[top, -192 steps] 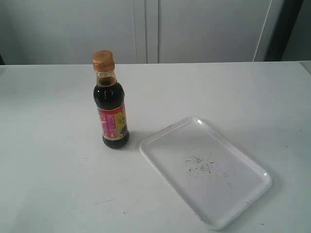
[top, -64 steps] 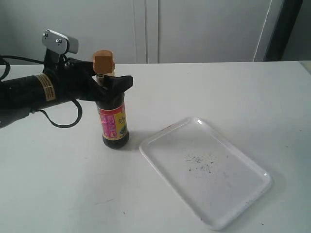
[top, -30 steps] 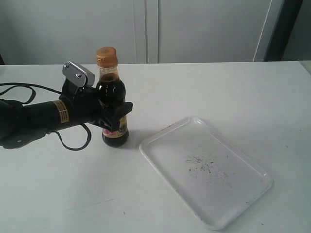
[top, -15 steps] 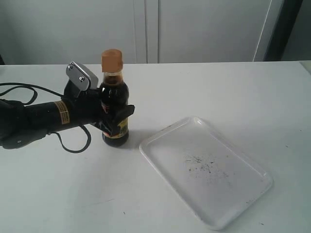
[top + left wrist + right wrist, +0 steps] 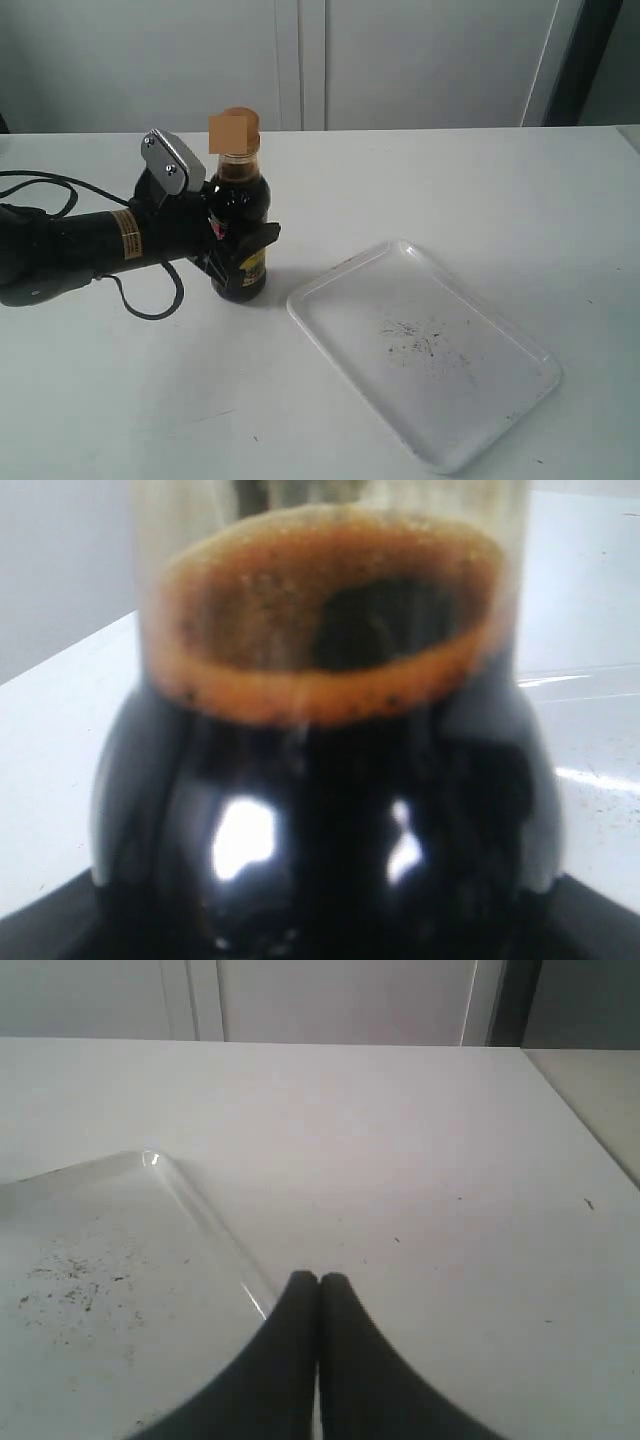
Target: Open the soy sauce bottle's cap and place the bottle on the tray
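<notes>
The soy sauce bottle (image 5: 243, 192) stands upright on the white table, left of the tray (image 5: 330, 310). Its orange-tan cap (image 5: 236, 130) is closed on top. My left gripper (image 5: 238, 243) reaches in from the left and is shut on the bottle's dark body, one finger (image 5: 256, 238) crossing the label. In the left wrist view the bottle (image 5: 330, 810) fills the picture, with a foam ring on the liquid. My right gripper (image 5: 318, 1282) is shut on nothing, hovering by the tray's rim (image 5: 205, 1215), and is outside the exterior view.
The left arm and its black cable (image 5: 60, 190) lie across the table's left side. Grey cabinet doors (image 5: 400, 60) stand behind the table. The table's right edge (image 5: 580, 1130) shows in the right wrist view. Dark specks (image 5: 415, 340) mark the tray's middle.
My left gripper has come in from the left and gripped the bottle's body, and the bottle's cap has shifted slightly right with it. The tray has not moved.
</notes>
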You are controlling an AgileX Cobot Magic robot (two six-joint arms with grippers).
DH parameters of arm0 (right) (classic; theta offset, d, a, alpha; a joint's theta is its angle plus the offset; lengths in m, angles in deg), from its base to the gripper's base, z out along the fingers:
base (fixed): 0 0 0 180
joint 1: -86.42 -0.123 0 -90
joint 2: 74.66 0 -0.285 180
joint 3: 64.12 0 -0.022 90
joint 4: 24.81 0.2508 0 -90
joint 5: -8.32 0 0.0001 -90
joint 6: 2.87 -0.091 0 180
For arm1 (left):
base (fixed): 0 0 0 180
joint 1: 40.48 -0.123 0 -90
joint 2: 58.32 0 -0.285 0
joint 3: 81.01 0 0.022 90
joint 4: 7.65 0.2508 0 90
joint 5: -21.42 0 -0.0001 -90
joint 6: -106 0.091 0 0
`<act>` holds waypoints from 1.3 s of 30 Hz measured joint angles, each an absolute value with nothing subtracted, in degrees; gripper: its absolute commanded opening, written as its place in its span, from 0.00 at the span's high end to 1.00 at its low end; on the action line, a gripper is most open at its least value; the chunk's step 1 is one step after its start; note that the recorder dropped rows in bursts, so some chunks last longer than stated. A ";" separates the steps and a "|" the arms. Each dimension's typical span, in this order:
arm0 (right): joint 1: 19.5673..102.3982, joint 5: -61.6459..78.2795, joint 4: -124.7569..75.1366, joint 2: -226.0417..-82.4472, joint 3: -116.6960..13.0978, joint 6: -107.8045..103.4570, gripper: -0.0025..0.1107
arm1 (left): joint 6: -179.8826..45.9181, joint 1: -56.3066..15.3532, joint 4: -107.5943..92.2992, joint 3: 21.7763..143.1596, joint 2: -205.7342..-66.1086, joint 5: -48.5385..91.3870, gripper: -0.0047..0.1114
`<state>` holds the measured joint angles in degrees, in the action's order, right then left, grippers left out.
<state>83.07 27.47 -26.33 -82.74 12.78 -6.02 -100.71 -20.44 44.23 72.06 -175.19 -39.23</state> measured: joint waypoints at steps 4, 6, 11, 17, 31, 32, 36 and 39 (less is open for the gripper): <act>83.07 25.98 -27.47 -82.74 12.78 -5.90 0.98 | -100.72 -20.44 44.75 72.06 -175.19 -39.42 0.96; 83.07 24.45 -28.36 -82.74 12.78 -5.90 0.98 | -100.72 -20.44 44.83 72.06 -175.19 -39.51 0.96; 83.07 19.01 -29.32 -82.74 12.78 -3.86 0.98 | -100.72 -20.44 45.42 72.06 -175.22 -39.97 0.96; 83.07 6.93 -28.39 -82.74 12.78 -4.02 0.98 | -100.72 -20.44 45.74 72.06 -175.22 -40.18 0.96; 83.07 -14.68 -26.22 -89.03 10.82 -17.32 0.98 | -100.72 -20.44 45.85 72.06 -175.34 -40.90 0.96; 83.07 -15.70 -26.70 -90.40 10.25 -17.32 0.98 | -100.72 -20.44 45.85 72.06 -175.34 -41.00 0.96; 83.07 -19.45 -28.34 -97.84 6.58 -16.41 0.98 | -100.84 -20.44 45.85 72.06 -175.34 -41.00 0.96; 83.07 -21.56 -29.19 -103.27 2.97 -15.34 0.98 | -100.84 -20.44 45.85 72.06 -175.34 -41.11 0.96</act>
